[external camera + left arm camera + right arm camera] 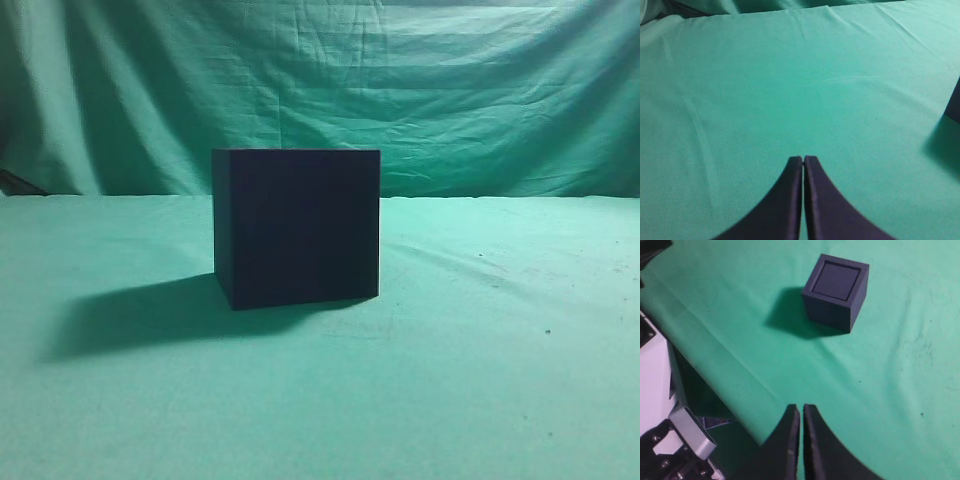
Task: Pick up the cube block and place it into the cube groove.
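The large dark navy-black box (296, 226) stands on the green cloth in the middle of the exterior view. The right wrist view shows it from above (832, 310), with the cube groove (836, 281) as a dark square framed by a rim in its top. I cannot tell whether that square is the recess floor or something in it. No separate cube block shows in any view. My right gripper (801, 410) is shut and empty, near the table's edge and well short of the box. My left gripper (803, 161) is shut and empty over bare cloth; a corner of the box (955, 102) shows at the right edge.
The green cloth (480, 380) covers the table and hangs as a backdrop (450, 90). In the right wrist view the table edge (715, 347) runs diagonally, with a white and metal robot base (670, 430) below it at lower left.
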{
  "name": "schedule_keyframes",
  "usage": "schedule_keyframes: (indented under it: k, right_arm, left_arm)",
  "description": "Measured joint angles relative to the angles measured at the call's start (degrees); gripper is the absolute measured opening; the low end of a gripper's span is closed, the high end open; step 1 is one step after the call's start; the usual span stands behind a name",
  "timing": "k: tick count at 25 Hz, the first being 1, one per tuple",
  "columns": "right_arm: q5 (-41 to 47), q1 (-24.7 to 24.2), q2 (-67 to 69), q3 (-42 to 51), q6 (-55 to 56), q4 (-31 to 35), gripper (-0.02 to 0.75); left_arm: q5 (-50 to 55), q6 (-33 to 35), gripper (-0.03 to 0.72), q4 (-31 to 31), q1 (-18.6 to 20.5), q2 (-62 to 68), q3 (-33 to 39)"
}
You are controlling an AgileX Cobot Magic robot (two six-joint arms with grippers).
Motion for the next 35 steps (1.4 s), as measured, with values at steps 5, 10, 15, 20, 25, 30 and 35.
schedule_keyframes:
  k: [5,10,15,20,25,30,35]
  right_arm:
    - [0.13,0.00,-5.48,0.30,-7.60,1.27,0.000]
    - [-9.01,0.00,-8.28,3.86,-14.00,1.27,0.000]
    - [-21.23,-6.81,-15.75,15.03,-14.78,2.72,0.000]
    - [-30.17,-20.62,-25.76,27.16,-14.92,4.29,0.000]
    - [-37.19,-32.61,-34.94,38.64,-16.31,4.29,0.000]
    - [-40.67,-39.25,-42.17,48.53,-16.60,4.29,0.000]
    - [-41.71,-42.48,-42.97,55.39,-16.60,4.74,0.000]
  left_arm:
    - [0.00,0.00,0.000,0.00,0.00,0.00,0.00]
    - [0.00,0.00,0.000,0.00,0.00,0.00,0.00]
    - [0.00,0.00,0.000,0.00,0.00,0.00,0.00]
    - [0.00,0.00,0.000,0.00,0.00,0.00,0.00]
    - [0.00,0.00,0.000,0.00,0.00,0.00,0.00]
    - [0.00,0.00,0.000,0.00,0.00,0.00,0.00]
    - [0.00,0.00,0.000,0.00,0.00,0.00,0.00]
